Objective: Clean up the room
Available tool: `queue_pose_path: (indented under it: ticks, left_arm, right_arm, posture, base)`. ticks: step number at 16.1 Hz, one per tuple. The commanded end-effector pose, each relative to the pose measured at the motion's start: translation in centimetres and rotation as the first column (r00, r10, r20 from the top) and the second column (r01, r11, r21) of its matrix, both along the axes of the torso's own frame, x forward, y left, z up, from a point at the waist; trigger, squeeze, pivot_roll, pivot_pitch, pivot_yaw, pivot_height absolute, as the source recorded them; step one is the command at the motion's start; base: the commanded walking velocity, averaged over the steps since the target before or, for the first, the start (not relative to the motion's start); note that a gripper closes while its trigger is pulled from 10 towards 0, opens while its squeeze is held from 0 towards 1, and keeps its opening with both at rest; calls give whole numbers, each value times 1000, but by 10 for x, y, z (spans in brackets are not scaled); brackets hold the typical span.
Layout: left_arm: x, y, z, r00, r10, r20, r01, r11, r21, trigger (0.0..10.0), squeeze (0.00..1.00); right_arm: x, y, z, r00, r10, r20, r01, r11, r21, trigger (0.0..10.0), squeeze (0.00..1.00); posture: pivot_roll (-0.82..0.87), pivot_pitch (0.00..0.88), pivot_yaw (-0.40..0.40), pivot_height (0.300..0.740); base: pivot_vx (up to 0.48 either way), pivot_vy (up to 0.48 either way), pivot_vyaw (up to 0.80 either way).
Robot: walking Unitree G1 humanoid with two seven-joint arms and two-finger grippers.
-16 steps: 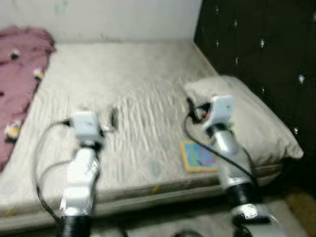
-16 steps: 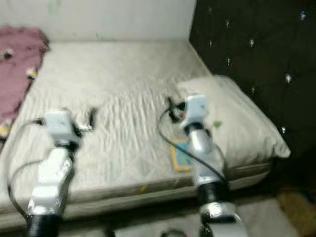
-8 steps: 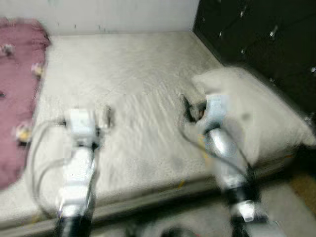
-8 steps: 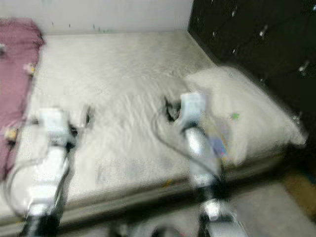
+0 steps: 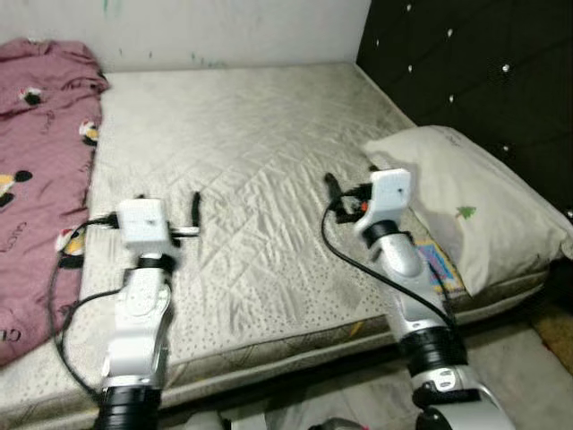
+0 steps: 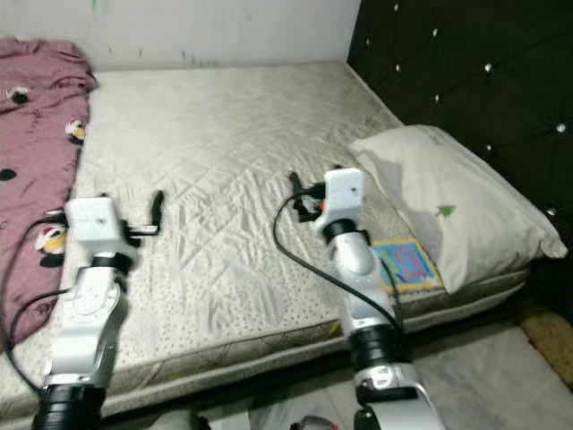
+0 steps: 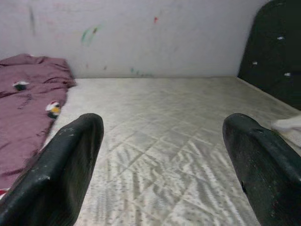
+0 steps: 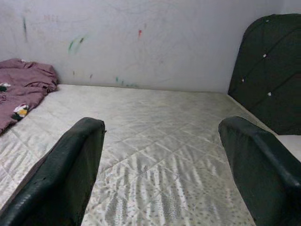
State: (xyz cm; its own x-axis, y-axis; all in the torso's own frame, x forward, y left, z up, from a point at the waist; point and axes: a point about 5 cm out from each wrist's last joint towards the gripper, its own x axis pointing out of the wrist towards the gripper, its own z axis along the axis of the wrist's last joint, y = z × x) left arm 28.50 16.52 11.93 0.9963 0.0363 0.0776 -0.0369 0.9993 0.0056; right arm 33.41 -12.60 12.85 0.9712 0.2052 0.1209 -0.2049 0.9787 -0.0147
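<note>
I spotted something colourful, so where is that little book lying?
The book lies flat near the mattress's front edge on the robot's right, tucked against the pillow, beside the right arm.

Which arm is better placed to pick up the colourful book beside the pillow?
Probably the right. The right gripper, open, hovers nearer the colourful flat book by the white pillow; the left gripper is across the mattress.

- I can read no words, brands or numbers anywhere.
- The colourful book (image 6: 407, 263) beside the pillow (image 6: 450, 199) has a printed cover, too small for me to read.
- The pillow carries a small green tree picture, no lettering.
- The wall (image 8: 141, 42) has scribbles, not legible writing.
</note>
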Motion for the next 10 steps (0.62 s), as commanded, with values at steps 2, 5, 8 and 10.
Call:
queue_pose_path:
  ticks: [2, 5, 8, 10]
  left_arm:
    - [1, 2, 1, 1000, 12, -9, -12, 1000, 2, 10000, 0]
    - [1, 3, 0, 1000, 15, -13, -15, 1000, -4, 10000, 0]
    - [2, 2, -1, 1000, 12, -18, -13, 1000, -11, 10000, 0]
    - [1, 1, 0, 1000, 7, -16, -8, 1000, -12, 10000, 0]
  right_arm:
    - [-1, 1, 2, 1000, -5, 12, 5, 1000, 1, 10000, 0]
    - [-1, 1, 1, 1000, -5, 12, 5, 1000, 1, 10000, 0]
    - [0, -1, 2, 1000, -12, 10, 12, 1000, 14, 10000, 0]
    - [0, -1, 1, 1000, -13, 10, 13, 1000, 12, 10000, 0]
  posture:
    - [-1, 0, -42, 740]
    - [-1, 0, -41, 740]
    - [-4, 0, -41, 740]
    - [-4, 0, -42, 740]
  base:
    - [0, 0, 800]
    - [0, 252, 733]
    - [0, 480, 0]
    - [0, 480, 0]
